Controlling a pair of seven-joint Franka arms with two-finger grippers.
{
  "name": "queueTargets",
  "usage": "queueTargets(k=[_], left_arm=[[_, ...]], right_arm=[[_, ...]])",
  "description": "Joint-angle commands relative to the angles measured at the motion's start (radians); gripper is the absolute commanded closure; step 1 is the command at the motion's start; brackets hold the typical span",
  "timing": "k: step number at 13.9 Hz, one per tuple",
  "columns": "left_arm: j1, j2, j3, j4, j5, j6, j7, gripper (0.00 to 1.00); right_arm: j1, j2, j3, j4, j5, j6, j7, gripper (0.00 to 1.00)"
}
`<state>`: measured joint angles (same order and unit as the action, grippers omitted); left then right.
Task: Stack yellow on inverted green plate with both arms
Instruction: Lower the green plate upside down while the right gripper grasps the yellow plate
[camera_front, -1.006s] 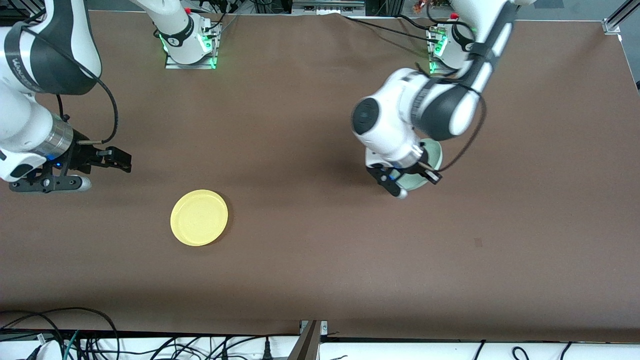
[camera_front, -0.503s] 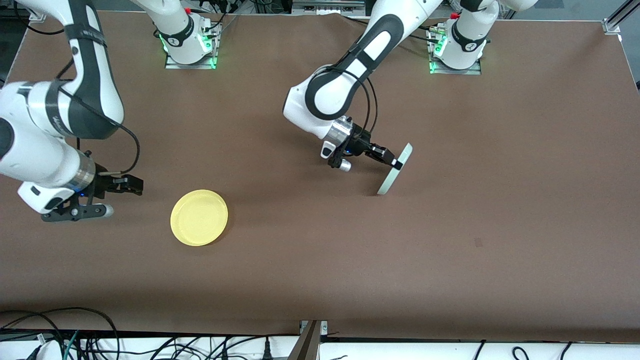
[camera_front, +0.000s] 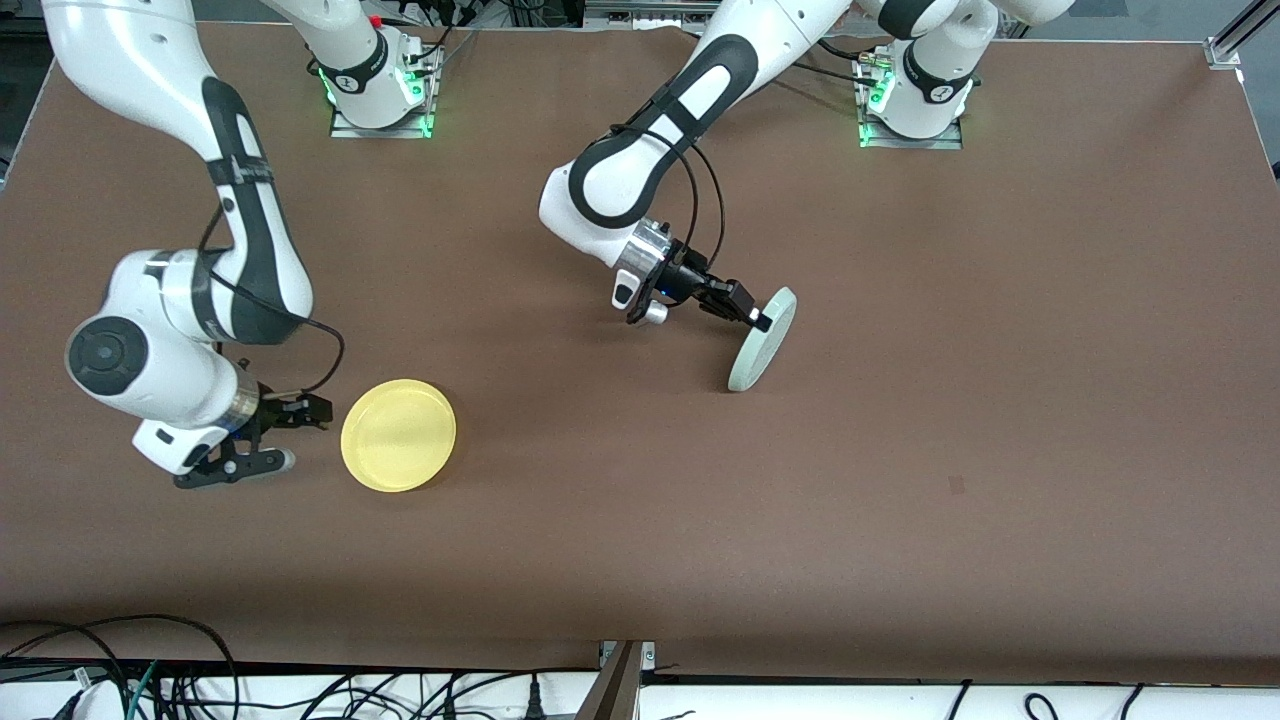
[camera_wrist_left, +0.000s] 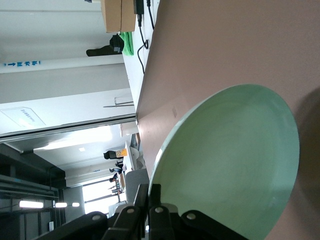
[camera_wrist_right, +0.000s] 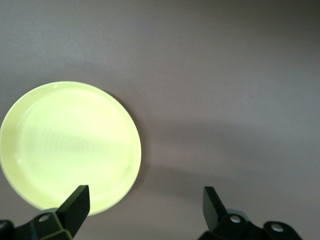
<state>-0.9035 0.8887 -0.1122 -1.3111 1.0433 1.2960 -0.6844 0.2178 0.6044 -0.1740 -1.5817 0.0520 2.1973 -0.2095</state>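
The yellow plate (camera_front: 398, 435) lies flat and rim up on the brown table, and it also shows in the right wrist view (camera_wrist_right: 70, 145). My right gripper (camera_front: 315, 411) is open and empty, well above the table just beside that plate, toward the right arm's end; one finger (camera_wrist_right: 75, 202) overlaps the plate's edge in its wrist view. My left gripper (camera_front: 752, 314) is shut on the rim of the pale green plate (camera_front: 762, 340). It holds the plate steeply tilted on edge over the table's middle, lower edge at or near the table. In the left wrist view the plate (camera_wrist_left: 235, 165) takes up much of the right half.
The two arm bases (camera_front: 380, 85) (camera_front: 915, 95) stand along the table's edge farthest from the front camera. Cables hang past the table's near edge (camera_front: 150, 670). A small dark mark (camera_front: 956, 485) is on the table toward the left arm's end.
The left gripper has turned the green plate from edge-on to more tilted over and shifted it slightly toward the right arm's end. The right gripper has moved in close beside the yellow plate.
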Motion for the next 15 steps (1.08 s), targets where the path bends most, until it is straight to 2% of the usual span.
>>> queueTargets(k=[1,3,6,10,12,15], left_arm=[[0.011,0.052,-0.015,0.081,-0.035,0.055,-0.063,0.01],[0.011,0.052,-0.015,0.165,-0.156,0.120,-0.066,0.00],[0.041,0.047,-0.015,0.236,-0.348,0.196,-0.064,0.00],[0.121,0.044,-0.017,0.250,-0.581,0.438,-0.070,0.00],[0.187,0.036,-0.014,0.245,-0.772,0.595,-0.086,0.00],[0.268,-0.016,-0.018,0.234,-0.810,0.600,-0.055,0.00]], right_arm=[[-0.005,0.073,0.010,0.028,0.078,0.089,-0.085,0.00],[-0.005,0.109,0.011,0.028,0.110,0.139,-0.119,0.00],[-0.006,0.136,0.024,0.023,0.126,0.186,-0.133,0.03],[-0.009,0.146,0.024,0.006,0.143,0.194,-0.149,0.21],[-0.012,0.146,0.025,-0.023,0.143,0.220,-0.154,0.27],[-0.011,0.146,0.025,-0.063,0.146,0.260,-0.154,0.36]])
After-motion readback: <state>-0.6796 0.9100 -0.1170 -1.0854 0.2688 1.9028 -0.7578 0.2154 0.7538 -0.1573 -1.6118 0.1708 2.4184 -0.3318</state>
